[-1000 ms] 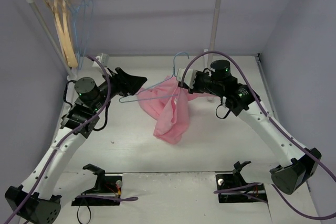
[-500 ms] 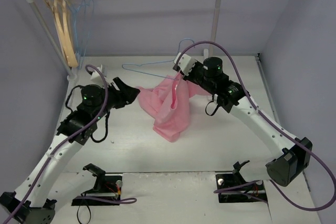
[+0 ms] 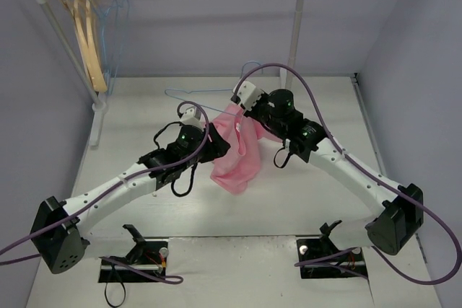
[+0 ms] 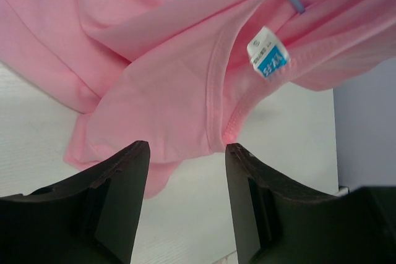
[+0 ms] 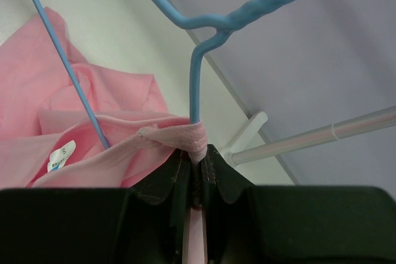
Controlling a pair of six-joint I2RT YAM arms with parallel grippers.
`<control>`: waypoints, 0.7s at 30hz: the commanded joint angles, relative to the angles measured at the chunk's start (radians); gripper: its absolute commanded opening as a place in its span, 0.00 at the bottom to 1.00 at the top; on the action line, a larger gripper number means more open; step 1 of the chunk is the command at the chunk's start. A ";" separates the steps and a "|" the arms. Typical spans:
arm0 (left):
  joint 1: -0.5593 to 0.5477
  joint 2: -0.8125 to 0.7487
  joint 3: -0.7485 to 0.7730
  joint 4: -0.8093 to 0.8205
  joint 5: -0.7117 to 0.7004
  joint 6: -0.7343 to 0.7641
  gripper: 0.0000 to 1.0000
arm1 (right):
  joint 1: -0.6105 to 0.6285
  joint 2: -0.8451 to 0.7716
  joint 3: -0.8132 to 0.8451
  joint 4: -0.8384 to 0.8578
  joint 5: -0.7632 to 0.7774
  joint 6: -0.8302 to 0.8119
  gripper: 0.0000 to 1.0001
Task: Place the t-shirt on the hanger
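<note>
Right gripper (image 5: pixel 197 160) is pinched tight on the hanger (image 5: pixel 194 85) wire and a fold of the t-shirt (image 5: pixel 93 100) draped below it, while the left gripper (image 4: pixel 185 149), partly open and empty, hovers just beside the shirt's neck.

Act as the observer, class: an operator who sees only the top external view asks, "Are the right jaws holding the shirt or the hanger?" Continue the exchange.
Observer: Both. The right wrist view shows the right jaws shut on a fold of the t-shirt wrapped around the hanger wire.
Operator: And the left jaws?
Observer: Open and empty in the left wrist view, with the neck hem just ahead of them.
Operator: Is the wire near the neck?
Observer: Yes, it runs into the cloth right beside the label.
</note>
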 commanded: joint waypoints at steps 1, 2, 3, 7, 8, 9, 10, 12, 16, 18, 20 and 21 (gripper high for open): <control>-0.005 0.013 0.071 0.124 -0.058 -0.058 0.51 | 0.009 -0.050 -0.010 0.134 0.024 0.022 0.00; -0.005 0.026 0.073 0.129 -0.060 -0.063 0.51 | 0.009 -0.053 -0.014 0.135 0.022 0.020 0.00; -0.006 0.031 0.074 0.131 -0.060 -0.067 0.51 | 0.009 -0.056 -0.023 0.137 0.022 0.022 0.00; -0.018 0.065 0.084 0.169 -0.081 -0.081 0.51 | 0.009 -0.069 -0.037 0.145 0.014 0.028 0.00; -0.023 0.080 0.085 0.173 -0.092 -0.083 0.51 | 0.008 -0.069 -0.037 0.148 0.013 0.029 0.00; -0.037 0.088 0.087 0.180 -0.100 -0.086 0.51 | 0.009 -0.069 -0.037 0.148 0.011 0.032 0.00; -0.043 0.095 0.088 0.184 -0.110 -0.089 0.51 | 0.009 -0.069 -0.036 0.149 0.011 0.034 0.00; -0.052 0.125 0.091 0.198 -0.118 -0.095 0.51 | 0.009 -0.067 -0.034 0.151 0.010 0.036 0.00; -0.074 0.178 0.116 0.204 -0.123 -0.101 0.51 | 0.008 -0.064 -0.028 0.152 0.008 0.036 0.00; -0.078 0.206 0.128 0.204 -0.121 -0.104 0.51 | 0.008 -0.066 -0.028 0.152 0.007 0.036 0.00; -0.081 0.227 0.139 0.200 -0.126 -0.107 0.51 | 0.009 -0.067 -0.030 0.154 0.007 0.034 0.00; -0.081 0.233 0.139 0.200 -0.126 -0.109 0.51 | 0.008 -0.067 -0.031 0.152 0.007 0.034 0.00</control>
